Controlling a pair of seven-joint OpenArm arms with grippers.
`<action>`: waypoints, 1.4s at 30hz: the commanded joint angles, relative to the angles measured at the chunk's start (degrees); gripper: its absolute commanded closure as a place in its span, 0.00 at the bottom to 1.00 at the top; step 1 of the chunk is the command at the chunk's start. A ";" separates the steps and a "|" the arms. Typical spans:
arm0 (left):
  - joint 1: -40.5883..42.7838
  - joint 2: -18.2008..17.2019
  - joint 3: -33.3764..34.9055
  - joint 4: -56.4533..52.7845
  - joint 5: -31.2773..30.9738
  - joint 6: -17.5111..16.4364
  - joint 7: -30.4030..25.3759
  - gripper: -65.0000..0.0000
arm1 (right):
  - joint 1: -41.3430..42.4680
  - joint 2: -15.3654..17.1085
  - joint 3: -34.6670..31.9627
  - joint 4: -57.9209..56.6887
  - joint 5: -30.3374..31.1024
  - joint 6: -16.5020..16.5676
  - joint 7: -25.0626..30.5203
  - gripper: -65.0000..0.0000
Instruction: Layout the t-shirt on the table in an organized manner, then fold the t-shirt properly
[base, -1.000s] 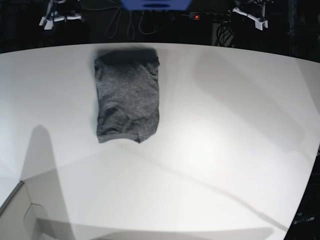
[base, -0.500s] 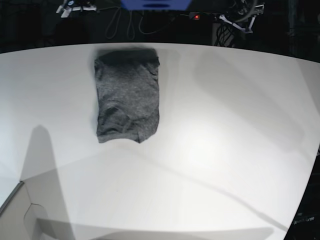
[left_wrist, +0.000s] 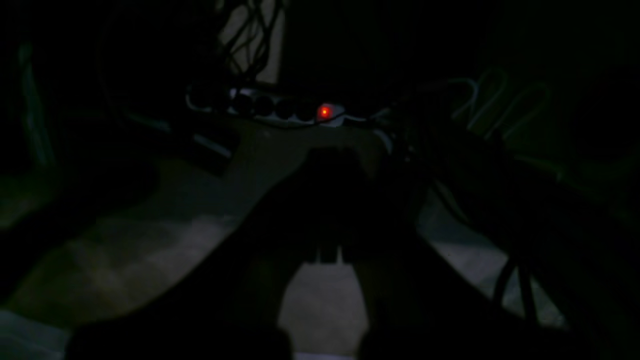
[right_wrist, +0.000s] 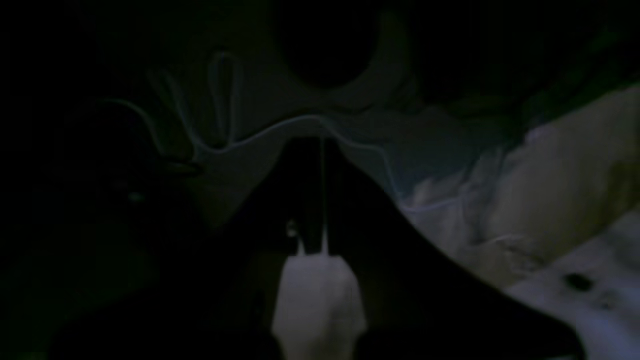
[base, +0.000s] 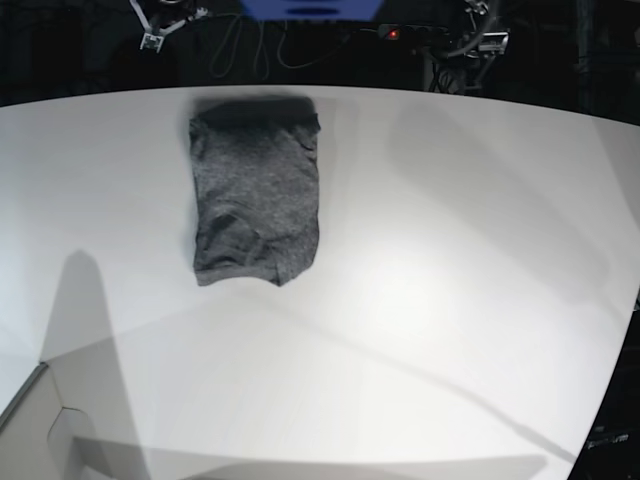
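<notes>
The t-shirt (base: 256, 190) lies folded into a compact grey rectangle on the far left part of the white table (base: 430, 300), with nothing touching it. Both arms are drawn back beyond the table's far edge. My right gripper (base: 153, 38) is at the top left and my left gripper (base: 480, 38) at the top right, each far from the shirt. The wrist views are very dark. In them the left gripper (left_wrist: 330, 155) and the right gripper (right_wrist: 320, 145) show as black silhouettes with their jaws together and nothing between them.
A power strip with a red light (base: 392, 33) (left_wrist: 324, 112) and loose cables (base: 250, 50) lie on the dark floor behind the table. A blue object (base: 310, 8) sits at the top centre. A cardboard box corner (base: 40, 420) juts in at the bottom left.
Both arms have pulled further back and inward behind the table's far edge. The folded t-shirt has not moved.
</notes>
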 joint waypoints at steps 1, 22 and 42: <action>-0.53 -0.40 1.31 0.24 -0.12 -0.02 -0.39 1.00 | -0.57 -0.15 -1.41 -0.13 0.53 -2.97 0.51 1.00; -2.20 -0.31 6.85 -1.70 -0.12 -0.11 -0.04 1.00 | 2.51 3.46 -11.96 -0.39 0.45 -8.24 -5.73 1.00; 0.53 2.06 6.67 -1.70 -0.29 -0.11 -0.04 1.00 | 3.39 2.31 -11.96 -0.13 0.53 -7.72 -5.55 1.00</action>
